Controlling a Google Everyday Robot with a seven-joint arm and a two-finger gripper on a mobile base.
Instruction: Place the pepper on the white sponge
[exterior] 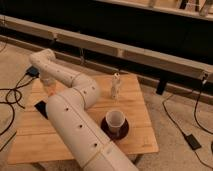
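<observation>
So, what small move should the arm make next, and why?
Probably lower the claw a little. It hangs over the left edge of the table, beyond the black flat object, with an orange patch, maybe the pepper, under it. I cannot see the white sponge, so go slowly.

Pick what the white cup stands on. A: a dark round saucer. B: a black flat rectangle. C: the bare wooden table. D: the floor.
A: the white cup sits in the middle of a dark round saucer on the table, well apart from the gripper, which is over the table's left side.
</observation>
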